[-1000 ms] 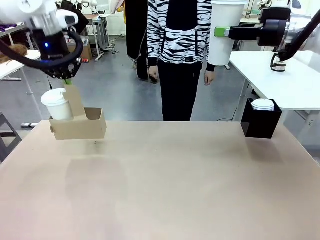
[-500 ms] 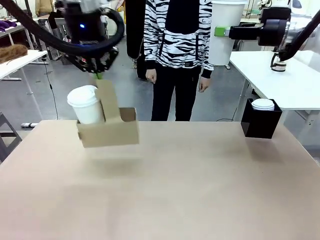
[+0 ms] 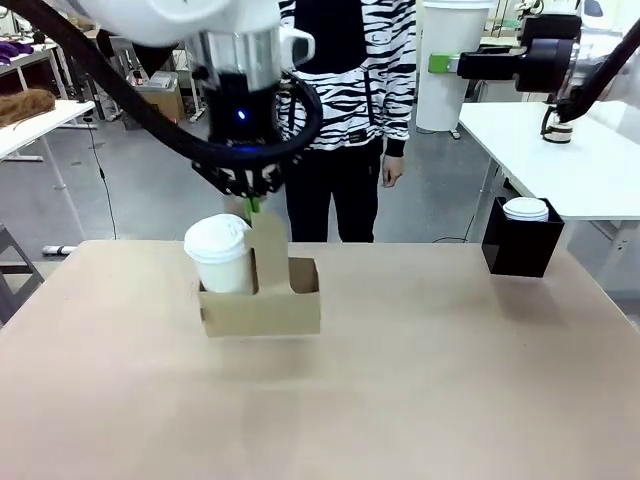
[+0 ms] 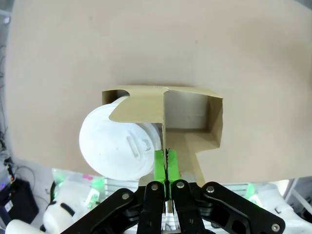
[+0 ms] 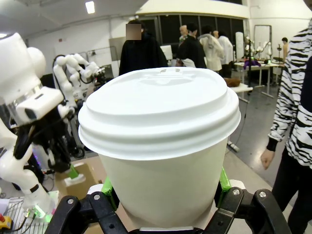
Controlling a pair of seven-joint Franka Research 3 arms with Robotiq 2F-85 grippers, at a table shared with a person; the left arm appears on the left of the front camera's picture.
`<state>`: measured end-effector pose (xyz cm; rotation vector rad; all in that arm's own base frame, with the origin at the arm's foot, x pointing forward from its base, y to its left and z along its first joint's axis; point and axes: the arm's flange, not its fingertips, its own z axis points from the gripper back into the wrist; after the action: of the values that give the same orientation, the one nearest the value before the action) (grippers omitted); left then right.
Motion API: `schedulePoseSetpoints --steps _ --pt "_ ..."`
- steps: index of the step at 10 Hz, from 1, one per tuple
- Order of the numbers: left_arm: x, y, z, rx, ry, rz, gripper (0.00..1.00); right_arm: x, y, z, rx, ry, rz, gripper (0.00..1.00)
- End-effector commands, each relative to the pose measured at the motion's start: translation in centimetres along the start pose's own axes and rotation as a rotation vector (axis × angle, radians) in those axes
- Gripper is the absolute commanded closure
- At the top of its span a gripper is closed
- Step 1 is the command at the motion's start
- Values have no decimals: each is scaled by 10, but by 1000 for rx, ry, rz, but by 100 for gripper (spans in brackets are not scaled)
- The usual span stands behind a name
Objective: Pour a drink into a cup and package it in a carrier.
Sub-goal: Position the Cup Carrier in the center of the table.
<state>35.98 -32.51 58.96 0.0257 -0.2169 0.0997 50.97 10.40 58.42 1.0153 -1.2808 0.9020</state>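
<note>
The brown cardboard carrier (image 3: 262, 310) hangs low over the table's middle-left. My left gripper (image 3: 251, 206) is shut on its tall handle tab. A white lidded cup (image 3: 220, 254) stands in its left pocket, and the right pocket holds nothing. From above in the left wrist view, my left gripper (image 4: 166, 163) pinches the tab, with the cup's lid (image 4: 117, 148) beside it and the carrier (image 4: 192, 114) beyond. My right gripper (image 3: 446, 64) is high at the back right, shut on a second white lidded cup (image 3: 452, 70). That cup (image 5: 161, 146) sits between my right gripper (image 5: 162, 197) fingers. The drink is out of view.
A black square box (image 3: 520, 250) with white lids in it stands at the table's far right edge. A person in a striped top (image 3: 345, 100) stands behind the far edge, hands down. A white table (image 3: 570, 160) lies at the back right.
My left arm has carried the carrier with its cup from the far left edge toward the table's middle and nearer. The right arm has not moved. The person shifted slightly left.
</note>
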Motion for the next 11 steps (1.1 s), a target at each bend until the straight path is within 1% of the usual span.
schedulePoseSetpoints --steps 1,3,5,7,9,11 --pt "3 -11 -24 -15 -25 -22 98 4 0 -2 3 -6 15 14" --pt "9 -32 -46 -29 -12 -62 98 4 0 -2 3 -6 15 14" --pt "14 -48 -62 -25 -9 -71 98 4 0 -2 3 -6 15 14" --pt "14 -56 -70 -11 -26 -62 98 4 0 -2 3 -6 15 14" --pt "13 -61 -87 8 -12 -61 98 4 0 -2 3 -6 15 14" --pt "8 -65 -94 4 -20 -46 98 4 0 -2 3 -6 15 14"
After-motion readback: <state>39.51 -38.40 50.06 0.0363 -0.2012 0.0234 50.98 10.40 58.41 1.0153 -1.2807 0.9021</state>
